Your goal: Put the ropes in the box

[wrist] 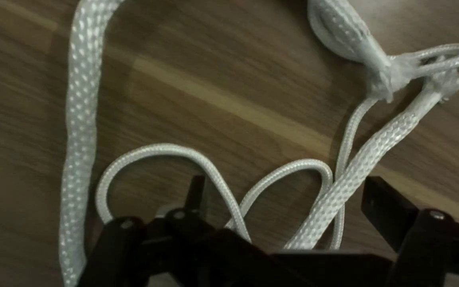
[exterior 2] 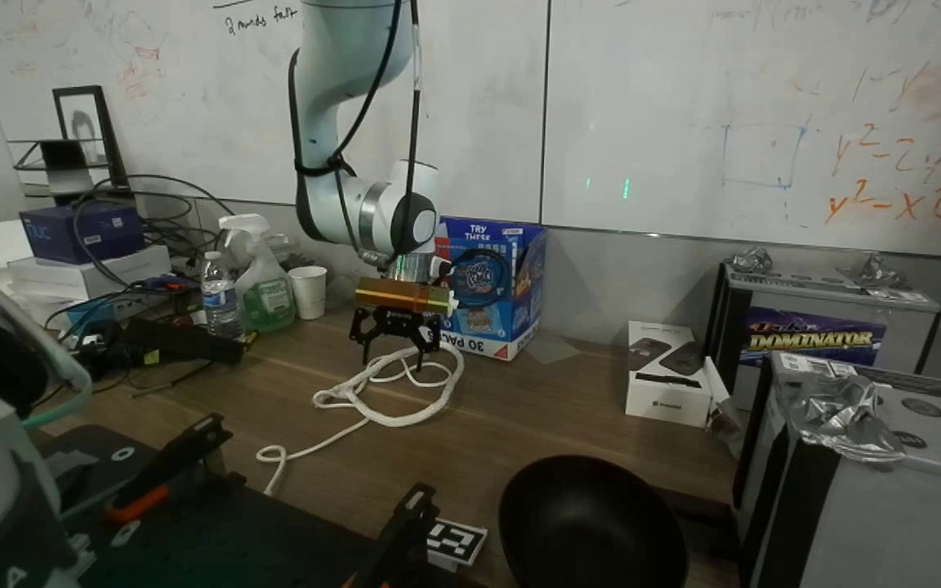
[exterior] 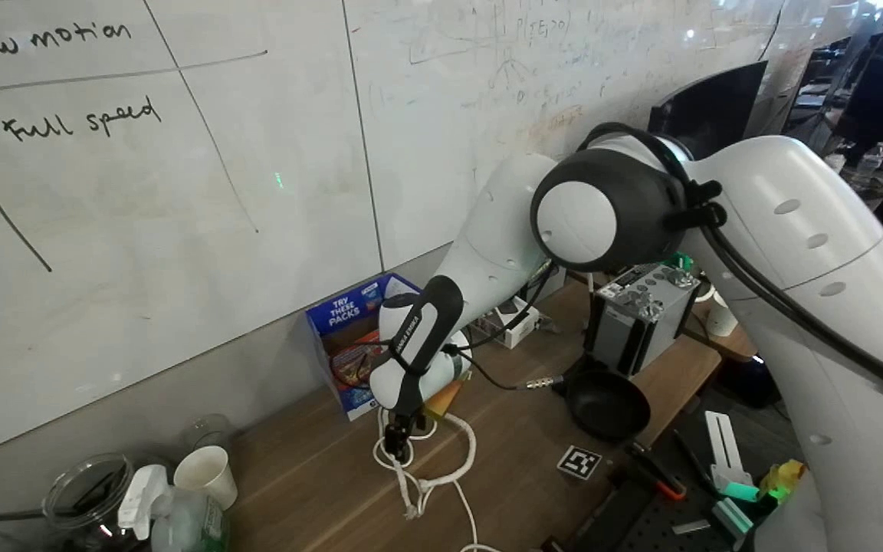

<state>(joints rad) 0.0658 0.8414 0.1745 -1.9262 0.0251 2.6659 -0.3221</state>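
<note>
While the gripper [exterior 2: 393, 363] points down over the ropes [exterior 2: 399, 421], its jaws stand wide apart; in the wrist view several lengths of cord show in the gap, but whether the gripper touches any cannot be told. Ropes lie in loose loops on the wooden table [exterior 2: 536, 408], outside the blue box [exterior 2: 479, 282] and just beside its foot. Box upright, red and white print on the sides.

Orientation: in an exterior view the long axis, tail included, runs from the foot of the box toward the lower left. The loops sit at the box end; a thin tail leads away, makes one small curl and reaches the edge of a black board [exterior 2: 266, 539], its tip out of sight. In the wrist view one thick length runs nearly straight up the left side, bending right at the top; a second slants up to the right and ends frayed. Another frayed end beside it points down and right.

Appearance: white, two thicknesses. Thick part a coarse braid with shiny flecks; thin part round, finely woven, curving in two smooth arcs near the gripper. Frayed ends tufted.
</note>
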